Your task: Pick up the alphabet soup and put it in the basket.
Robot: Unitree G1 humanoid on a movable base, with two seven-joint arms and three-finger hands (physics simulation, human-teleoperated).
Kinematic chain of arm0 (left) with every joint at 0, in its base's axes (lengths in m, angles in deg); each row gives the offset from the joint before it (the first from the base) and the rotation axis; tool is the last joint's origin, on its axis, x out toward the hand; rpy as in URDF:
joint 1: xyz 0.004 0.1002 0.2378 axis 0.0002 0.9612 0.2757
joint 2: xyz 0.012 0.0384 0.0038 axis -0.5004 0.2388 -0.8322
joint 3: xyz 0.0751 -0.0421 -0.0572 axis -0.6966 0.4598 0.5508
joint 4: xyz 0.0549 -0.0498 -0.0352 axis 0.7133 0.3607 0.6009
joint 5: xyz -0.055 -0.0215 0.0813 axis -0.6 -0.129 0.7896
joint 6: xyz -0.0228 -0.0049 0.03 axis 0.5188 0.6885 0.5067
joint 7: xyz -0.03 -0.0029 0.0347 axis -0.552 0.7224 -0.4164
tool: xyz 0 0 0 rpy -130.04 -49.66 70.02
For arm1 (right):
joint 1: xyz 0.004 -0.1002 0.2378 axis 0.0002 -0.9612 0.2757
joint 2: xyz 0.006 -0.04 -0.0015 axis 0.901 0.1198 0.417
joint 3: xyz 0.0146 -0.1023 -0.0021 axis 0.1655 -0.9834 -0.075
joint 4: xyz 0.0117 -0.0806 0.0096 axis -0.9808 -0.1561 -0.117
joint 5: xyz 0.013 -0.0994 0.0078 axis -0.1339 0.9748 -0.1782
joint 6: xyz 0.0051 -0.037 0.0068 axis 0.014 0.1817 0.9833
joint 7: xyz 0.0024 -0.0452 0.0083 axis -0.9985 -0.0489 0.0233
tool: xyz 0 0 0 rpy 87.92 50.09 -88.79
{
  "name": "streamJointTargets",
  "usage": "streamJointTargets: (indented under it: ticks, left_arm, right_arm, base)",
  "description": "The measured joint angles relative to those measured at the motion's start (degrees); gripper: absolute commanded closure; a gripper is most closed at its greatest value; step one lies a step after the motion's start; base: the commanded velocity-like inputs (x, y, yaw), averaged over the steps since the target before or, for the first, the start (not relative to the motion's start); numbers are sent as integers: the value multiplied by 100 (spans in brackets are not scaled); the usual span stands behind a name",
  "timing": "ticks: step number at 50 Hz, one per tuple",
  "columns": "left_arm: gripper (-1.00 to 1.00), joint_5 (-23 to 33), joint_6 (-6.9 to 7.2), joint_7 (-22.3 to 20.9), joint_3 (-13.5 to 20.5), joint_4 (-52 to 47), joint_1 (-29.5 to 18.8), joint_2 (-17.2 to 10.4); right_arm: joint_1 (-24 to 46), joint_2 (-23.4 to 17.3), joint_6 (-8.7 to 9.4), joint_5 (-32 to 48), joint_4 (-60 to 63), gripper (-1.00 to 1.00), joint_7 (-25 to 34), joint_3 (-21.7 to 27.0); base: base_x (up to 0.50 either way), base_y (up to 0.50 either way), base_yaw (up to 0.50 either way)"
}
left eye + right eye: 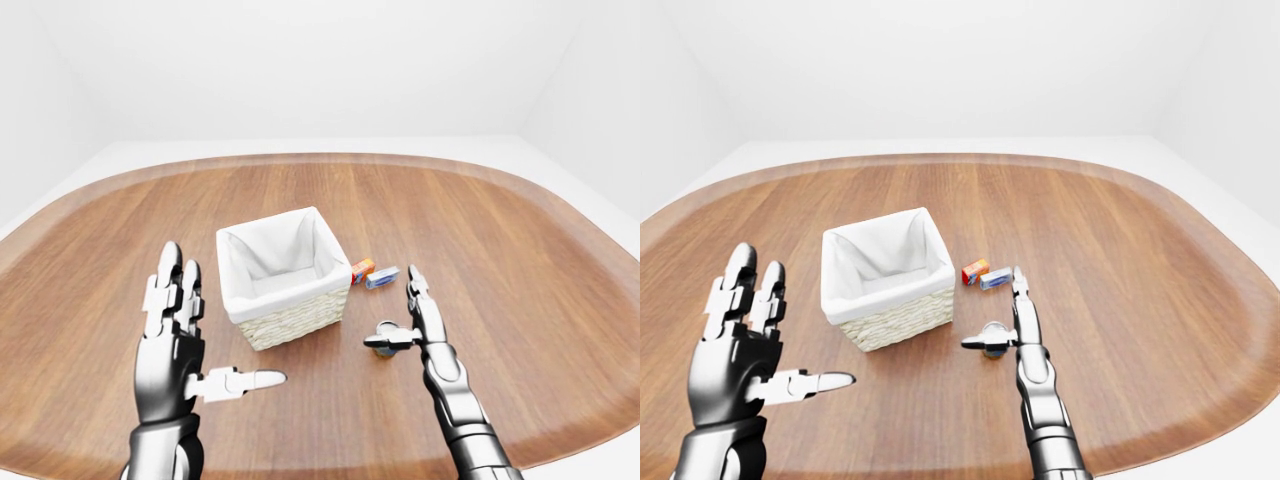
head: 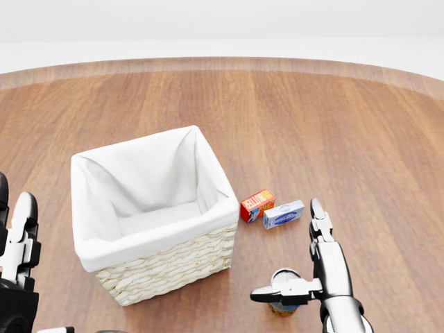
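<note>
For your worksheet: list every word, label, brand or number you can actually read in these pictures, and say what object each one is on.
Nothing can be read for certain.
Red and orange box: pale lettering on its face, too blurred to read.
Blue and white box: a dark printed patch, too small to read.
Alphabet soup can under the open right hand: only a strip of label shows, no legible text.
Basket: no writing.

Alphabet soup [image 2: 284,301] half hidden behind right hand [image 2: 305,277] thumb; label unreadable.

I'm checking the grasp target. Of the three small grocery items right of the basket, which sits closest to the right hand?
The upright can, under the right hand's thumb. The red box and blue box lie farther up the head view, beside the basket.
</note>
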Motion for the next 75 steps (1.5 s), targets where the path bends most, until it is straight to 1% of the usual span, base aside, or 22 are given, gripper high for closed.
streamJointTargets:
  ticks: [8,19,34,54,75]
  left_arm:
    - [-100,1,27,2,11,-15,-12,3]
    - [-100,7,30,2,17,-8,-18,7]
    - [-100,17,41,8,5,0,-29,6]
    - [-100,41,-8,52,-92,45,-8,-34]
    - [-100,17,-118,73,-242,-214,296,-76]
  right_arm:
    - [-139,-33,0,109,-343,-100,-24,4]
    - [-313,-32,0,197,-402,-100,-12,0]
    - [-219,-29,0,288,-891,-100,-82,-20]
    - [325,-65,0,360,-2155,-100,-264,-40]
    - [952,-165,0,384,-3294,-100,-450,-6]
  base:
    - [0,0,0]
    - [0,0,0]
    - [0,0,0]
    - [0,0,0]
    - [0,0,0]
